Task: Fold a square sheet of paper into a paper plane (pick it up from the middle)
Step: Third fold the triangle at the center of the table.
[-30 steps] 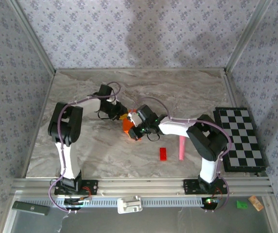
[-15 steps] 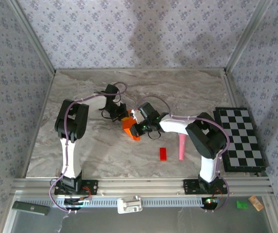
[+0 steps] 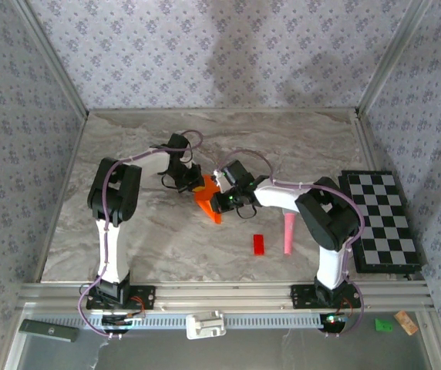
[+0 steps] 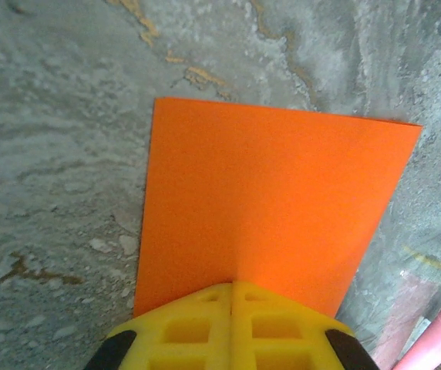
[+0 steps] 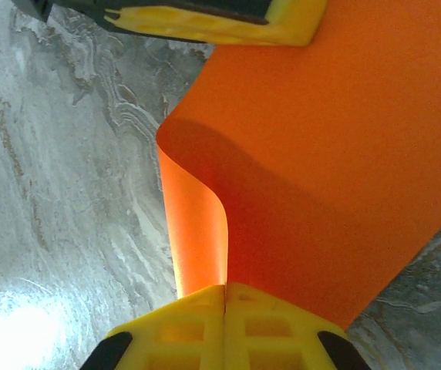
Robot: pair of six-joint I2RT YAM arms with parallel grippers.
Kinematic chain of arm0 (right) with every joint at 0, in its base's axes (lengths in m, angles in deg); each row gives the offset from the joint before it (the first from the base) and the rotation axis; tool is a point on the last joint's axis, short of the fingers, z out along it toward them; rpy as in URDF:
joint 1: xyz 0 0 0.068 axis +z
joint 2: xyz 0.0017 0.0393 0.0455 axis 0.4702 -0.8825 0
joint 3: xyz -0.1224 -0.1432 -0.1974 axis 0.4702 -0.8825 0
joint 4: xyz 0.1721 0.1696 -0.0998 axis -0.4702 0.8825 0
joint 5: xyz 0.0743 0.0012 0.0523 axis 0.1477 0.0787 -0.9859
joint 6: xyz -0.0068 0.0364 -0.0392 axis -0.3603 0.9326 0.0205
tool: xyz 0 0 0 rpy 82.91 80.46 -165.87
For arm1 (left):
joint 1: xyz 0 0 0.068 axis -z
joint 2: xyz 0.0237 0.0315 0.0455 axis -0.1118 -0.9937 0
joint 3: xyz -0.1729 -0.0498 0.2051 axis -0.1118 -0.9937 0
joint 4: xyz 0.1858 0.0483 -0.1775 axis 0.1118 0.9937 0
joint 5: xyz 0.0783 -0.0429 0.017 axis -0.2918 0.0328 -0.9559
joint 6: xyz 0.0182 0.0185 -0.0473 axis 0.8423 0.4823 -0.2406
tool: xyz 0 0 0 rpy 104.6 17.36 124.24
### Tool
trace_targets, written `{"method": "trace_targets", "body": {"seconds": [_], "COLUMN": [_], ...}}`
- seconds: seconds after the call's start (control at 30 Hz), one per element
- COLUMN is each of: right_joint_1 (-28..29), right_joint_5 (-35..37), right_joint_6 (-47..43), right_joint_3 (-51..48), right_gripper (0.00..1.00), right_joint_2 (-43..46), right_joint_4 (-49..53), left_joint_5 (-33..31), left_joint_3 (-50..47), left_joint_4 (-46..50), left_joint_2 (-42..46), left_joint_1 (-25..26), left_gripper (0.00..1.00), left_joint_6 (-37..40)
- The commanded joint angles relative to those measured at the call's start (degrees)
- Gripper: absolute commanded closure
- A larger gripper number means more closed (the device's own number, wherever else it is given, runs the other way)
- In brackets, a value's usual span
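Grey-veined marble tabletop (image 3: 297, 146) beneath both arms. Clenched tight on the near edge of the square sheet of paper (image 4: 274, 208): left gripper (image 4: 232, 289), yellow tips pressed together, orange sheet spreading flat straight ahead of them, over the stone. Clamped likewise on the same sheet from the other side: right gripper (image 5: 224, 289), paper rising out from between its tips, curling into a soft S-bend just to their left, then stretching on to the left gripper's yellow finger (image 5: 205, 17) at the far edge. Seen from above, nearly tip to tip at mid-table, with the sheet pinched between them and reaching a little nearer the bases. Closer to the bases than the right gripper and well apart from it: small red block (image 3: 259, 243), pink microphone (image 3: 287, 235). Off to that gripper's right: checkerboard (image 3: 380, 220). Farthest back: floral-patterned wall (image 3: 220, 54).
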Motion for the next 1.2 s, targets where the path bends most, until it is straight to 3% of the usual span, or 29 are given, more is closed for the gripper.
{"method": "trace_targets", "body": {"seconds": [0.0, 1.17], "right_joint_1": [-0.42, 0.03], "right_joint_5": [2.7, 6.38], "right_joint_6": [0.77, -0.08], "right_joint_3": [1.77, 4.89], "right_gripper": [1.0, 1.0], "right_joint_2": [-0.74, -3.68], "right_joint_4": [2.9, 6.73], "left_joint_5": [-3.58, -2.07], "left_joint_3": [-0.64, -0.68], "left_joint_4": [3.83, 3.37], "left_joint_2": [-3.61, -4.01], "left_joint_1": [0.72, 1.25], "left_gripper": [0.99, 1.0], "left_joint_6": [1.34, 1.8]}}
